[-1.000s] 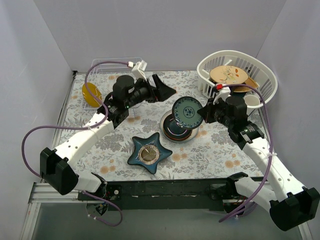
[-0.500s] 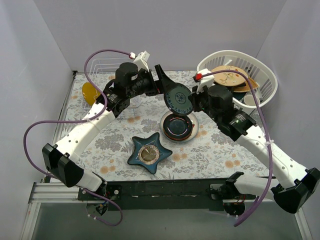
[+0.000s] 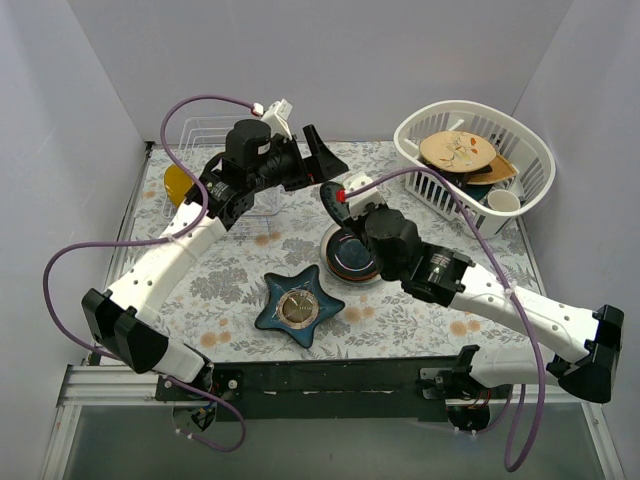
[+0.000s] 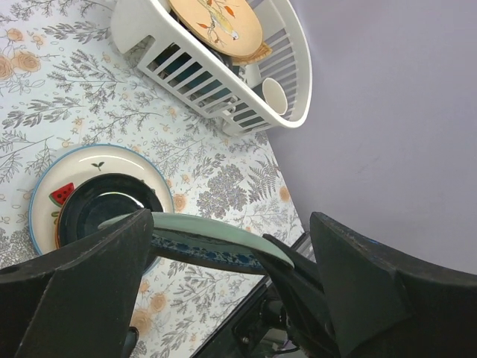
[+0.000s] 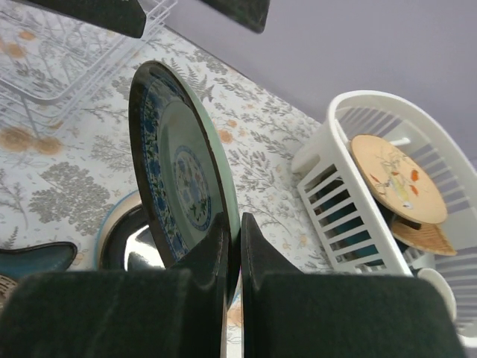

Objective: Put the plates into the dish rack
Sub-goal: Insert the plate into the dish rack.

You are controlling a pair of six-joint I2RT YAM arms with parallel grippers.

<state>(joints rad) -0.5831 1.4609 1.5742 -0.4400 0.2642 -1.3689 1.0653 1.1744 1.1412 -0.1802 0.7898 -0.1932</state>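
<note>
teal plate (image 5: 182, 179), on edge (R end effector (image 5: 232, 227))

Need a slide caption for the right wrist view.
Right jaws pinch the teal-green plate by its rim, upright, wire dish rack beyond.

Left jaws wide, right jaws tight.

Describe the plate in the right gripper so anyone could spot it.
Find the cream watermelon-painted plate mid-table; just above it the right gripper pinches the teal-green plate by its rim, on edge. Its dark blue patterned band sets it apart from the yellow plate in the dish rack.
</note>
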